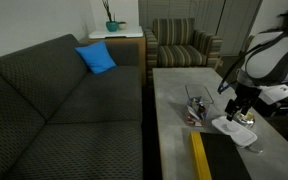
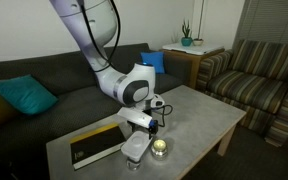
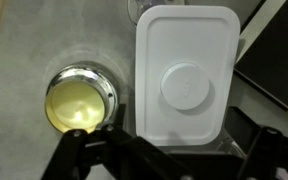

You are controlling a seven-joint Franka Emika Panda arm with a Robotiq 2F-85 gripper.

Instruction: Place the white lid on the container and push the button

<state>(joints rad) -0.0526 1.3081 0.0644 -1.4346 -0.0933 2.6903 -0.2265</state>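
Your hand [image 3: 184,150], spread, straddles the white lid [image 3: 184,75] lying flat on a see-through container right of centre, seemingly to pinch its long edges.

On the tabletop [image 2: 204,115]: one white lid [image 3: 184,85], two see-through containers [image 1: 194,105], one round yellowish tin [image 3: 79,100], one black-and-yellow book [image 2: 94,143].

White lid [image 3: 184,75] fills the span ahead of the jaws; round tin [image 3: 79,100] crowds one jaw, bare tabletop [image 3: 44,30] beyond.
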